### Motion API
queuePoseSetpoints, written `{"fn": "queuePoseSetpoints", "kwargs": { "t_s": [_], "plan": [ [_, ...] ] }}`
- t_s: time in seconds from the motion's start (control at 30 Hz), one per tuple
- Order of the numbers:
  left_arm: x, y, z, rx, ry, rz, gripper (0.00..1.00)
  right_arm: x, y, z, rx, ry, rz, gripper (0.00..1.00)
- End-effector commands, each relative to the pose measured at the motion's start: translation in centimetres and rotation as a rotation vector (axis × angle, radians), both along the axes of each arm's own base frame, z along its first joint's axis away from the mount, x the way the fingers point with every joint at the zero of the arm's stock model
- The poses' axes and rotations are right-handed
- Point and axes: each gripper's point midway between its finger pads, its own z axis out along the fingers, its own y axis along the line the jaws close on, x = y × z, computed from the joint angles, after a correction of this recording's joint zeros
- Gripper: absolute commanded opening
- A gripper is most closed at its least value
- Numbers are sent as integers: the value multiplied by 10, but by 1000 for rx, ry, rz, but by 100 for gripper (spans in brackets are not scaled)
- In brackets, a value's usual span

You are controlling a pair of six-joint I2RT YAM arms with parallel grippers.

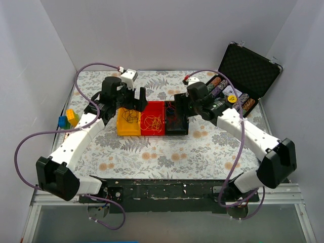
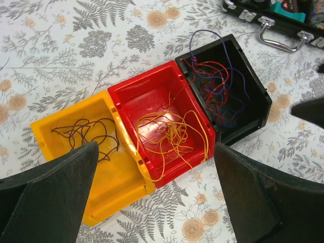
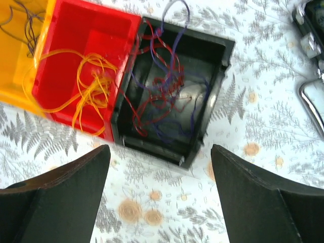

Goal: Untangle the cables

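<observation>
Three small bins stand side by side on the flowered cloth. Dark purple cables (image 2: 86,134) lie in the yellow bin (image 2: 109,197). Orange-yellow cables (image 2: 172,136) fill the red bin (image 2: 147,93), one strand hanging over its front wall. Red and purple cables (image 2: 217,86) sit tangled in the black bin (image 2: 253,104), also seen as a clump (image 3: 162,96) in the right wrist view. My left gripper (image 1: 135,99) hovers open above the yellow and red bins, holding nothing. My right gripper (image 1: 178,107) hovers open over the black bin (image 3: 215,98), also holding nothing.
An open black case (image 1: 248,71) with coloured rolls stands at the back right, its metal handle (image 2: 278,38) near the black bin. Blue and yellow blocks (image 1: 68,119) lie at the left edge. White walls close in the table on three sides.
</observation>
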Motion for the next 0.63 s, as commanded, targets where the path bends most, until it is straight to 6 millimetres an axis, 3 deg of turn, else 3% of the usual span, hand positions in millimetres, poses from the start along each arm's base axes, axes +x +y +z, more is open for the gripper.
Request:
{"fn": "queuePoseSetpoints", "kwargs": {
  "t_s": [0.0,0.1,0.33,0.53,0.6],
  "plan": [
    [14,23,24,-4,18,196,98,-30,-26,4,35,16,-17,89],
    [28,39,25,36,6,291,98,-47,-41,-2,48,16,-25,89],
    [36,59,12,77,-8,382,98,-73,-67,2,77,-27,-43,90],
    [46,80,-18,89,117,390,98,-77,-85,11,133,-50,-64,91],
    [50,90,-19,76,120,419,98,-76,-89,16,152,-57,-68,91]
  ]
}}
